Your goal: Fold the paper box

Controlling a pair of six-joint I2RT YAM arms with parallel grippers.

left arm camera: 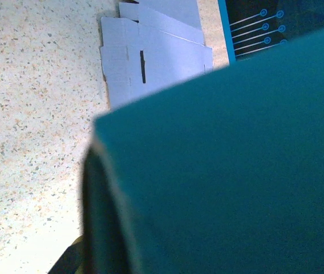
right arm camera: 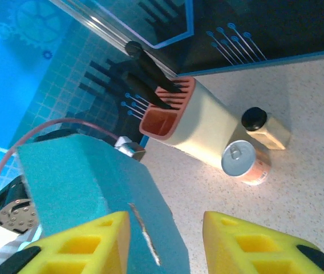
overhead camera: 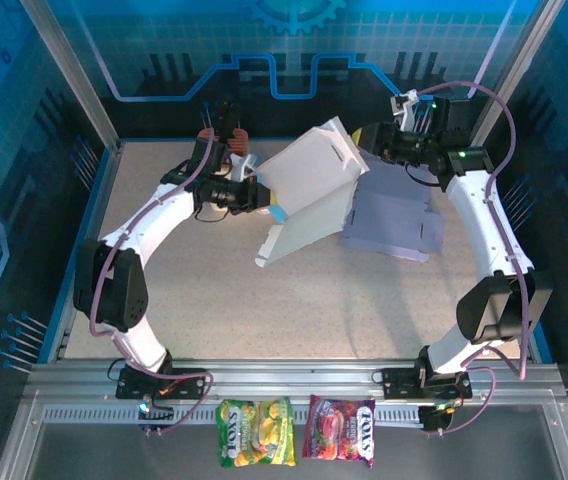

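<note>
The paper box (overhead camera: 314, 190) is a half-formed sheet, white in the top view, held tilted above the middle of the table. Its teal side (left arm camera: 236, 171) covers the jaws in the left wrist view. My left gripper (overhead camera: 262, 195) is shut on the box's left edge. At the box's upper right corner is my right gripper (overhead camera: 369, 140). In the right wrist view its yellow fingers (right arm camera: 76, 245) stand apart around a teal panel (right arm camera: 82, 177) of the box. The panel lies against the left finger, with a gap to the right one.
Flat box blanks (overhead camera: 394, 225) lie on the table right of centre, also seen as the blanks (left arm camera: 150, 57) in the left wrist view. A cream holder with an orange rim (right arm camera: 190, 120), a can (right arm camera: 244, 162) and a small black-capped bottle (right arm camera: 264, 128) stand by the back wall. Two candy bags (overhead camera: 256, 432) lie on the near rail.
</note>
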